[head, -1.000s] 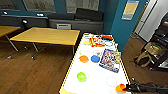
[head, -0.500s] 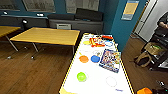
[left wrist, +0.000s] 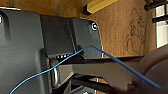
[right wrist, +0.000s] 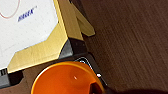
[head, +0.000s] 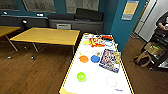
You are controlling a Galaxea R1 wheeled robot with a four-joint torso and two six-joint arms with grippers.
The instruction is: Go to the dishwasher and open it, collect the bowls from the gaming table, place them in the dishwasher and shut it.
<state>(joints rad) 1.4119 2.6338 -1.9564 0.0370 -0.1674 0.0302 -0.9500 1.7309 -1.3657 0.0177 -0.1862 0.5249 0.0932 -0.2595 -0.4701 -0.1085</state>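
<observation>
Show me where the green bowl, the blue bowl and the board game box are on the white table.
green bowl (head: 81,76), head view, centre of the bowl.
blue bowl (head: 95,59), head view, its middle.
board game box (head: 110,60), head view, middle of the colourful lid.

Gaming table tabletop stretching from near to far, three bowls on it, two side by side mid-table, one nearer, board game box just right of them, another table far left, person far right
</observation>
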